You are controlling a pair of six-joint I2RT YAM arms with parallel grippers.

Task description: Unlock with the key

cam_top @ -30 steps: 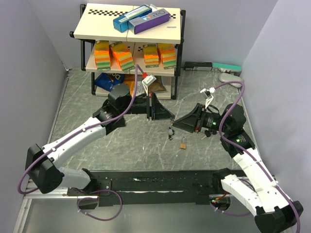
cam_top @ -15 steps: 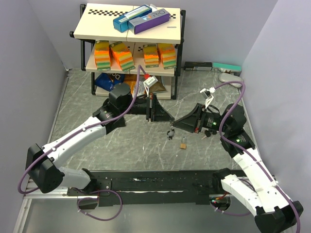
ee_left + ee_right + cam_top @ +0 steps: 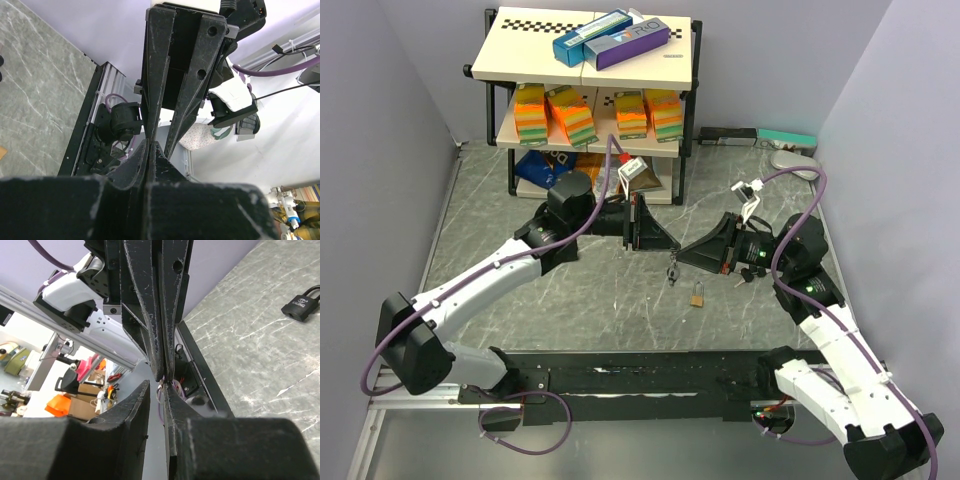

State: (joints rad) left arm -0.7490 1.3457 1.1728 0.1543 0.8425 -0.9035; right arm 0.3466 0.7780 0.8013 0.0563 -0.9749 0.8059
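A small brass padlock (image 3: pixel 698 296) lies on the grey marble table; a black one shows in the right wrist view (image 3: pixel 301 305). My left gripper (image 3: pixel 668 246) and right gripper (image 3: pixel 680 254) meet tip to tip above the table, just left of the padlock. The left gripper (image 3: pixel 150 142) is pressed shut, and a key on its ring (image 3: pixel 673 270) hangs under its tips. A small bit of the key (image 3: pixel 162 382) shows at those tips. The right gripper (image 3: pixel 157 385) has a narrow empty gap between its jaws, right at the left gripper's tips.
A black shelf rack (image 3: pixel 588 60) with boxes and coloured sponge packs stands at the back. A blue bag (image 3: pixel 542 168) lies under it. A grey box (image 3: pixel 757 136) and a white object (image 3: pixel 790 158) lie at the back right. A black rail (image 3: pixel 640 375) runs along the front.
The left gripper has shifted slightly toward the right gripper. The key bunch now hangs a little higher off the table. The padlock has not moved.
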